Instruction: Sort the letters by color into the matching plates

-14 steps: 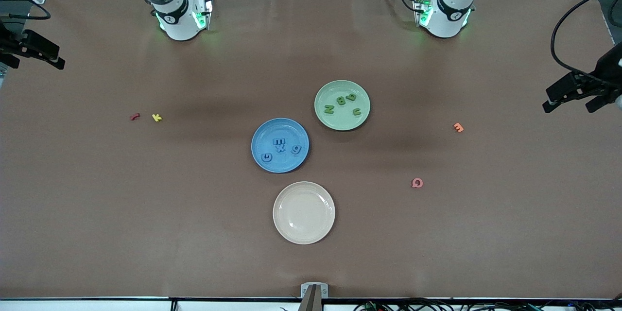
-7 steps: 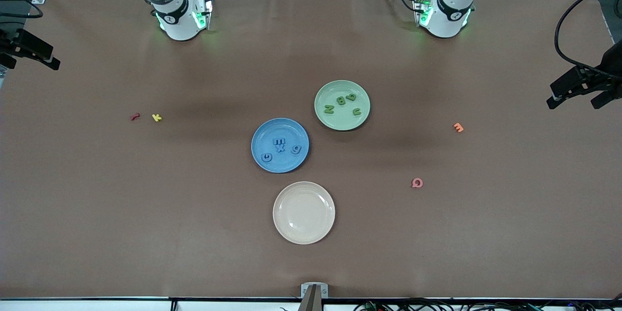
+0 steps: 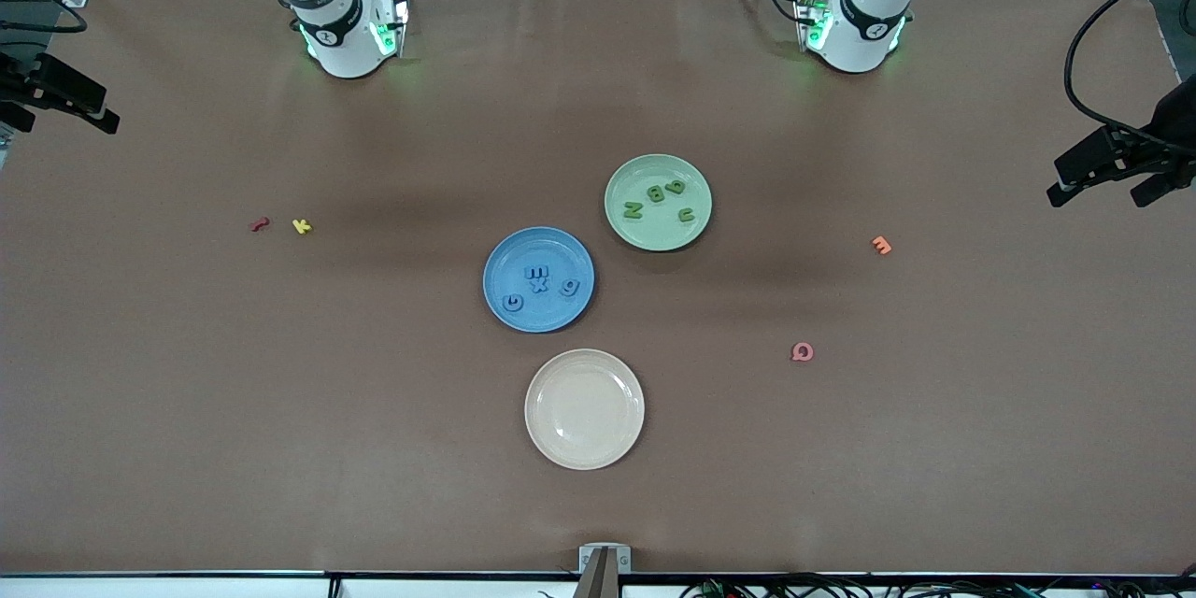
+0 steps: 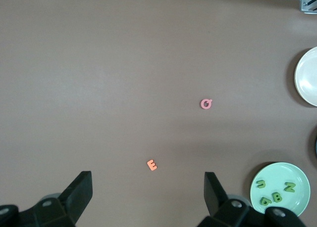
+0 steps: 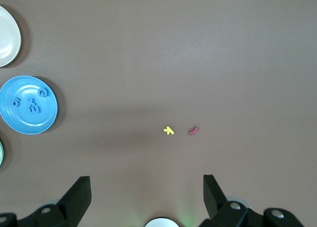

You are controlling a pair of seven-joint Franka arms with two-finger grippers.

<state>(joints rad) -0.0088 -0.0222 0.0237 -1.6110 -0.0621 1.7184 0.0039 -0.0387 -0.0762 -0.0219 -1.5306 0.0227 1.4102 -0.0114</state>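
Observation:
The blue plate [image 3: 523, 248] sits mid-table and holds several blue letters [image 3: 537, 279]. The pale green plate [image 3: 654, 234] lies beside it, farther from the front camera, and holds several green letters [image 3: 657, 193]. My left gripper [image 3: 1103, 187] is open and empty, high over the left arm's end of the table. In the left wrist view the left gripper [image 4: 147, 187] has the green plate [image 4: 282, 172] off to one side. My right gripper [image 3: 61, 107] is open and empty, high over the right arm's end. In the right wrist view the right gripper [image 5: 146, 187] has the blue plate [image 5: 15, 120] off to one side.
An empty beige plate [image 3: 584, 408] lies nearer the front camera than the blue plate. An orange E [image 3: 881, 245] and a pink Q [image 3: 802, 352] lie toward the left arm's end. A yellow K [image 3: 301, 225] and a red letter [image 3: 260, 224] lie toward the right arm's end.
Both grippers have shifted slightly at the edges of the front view. The plates and the letters have not moved.

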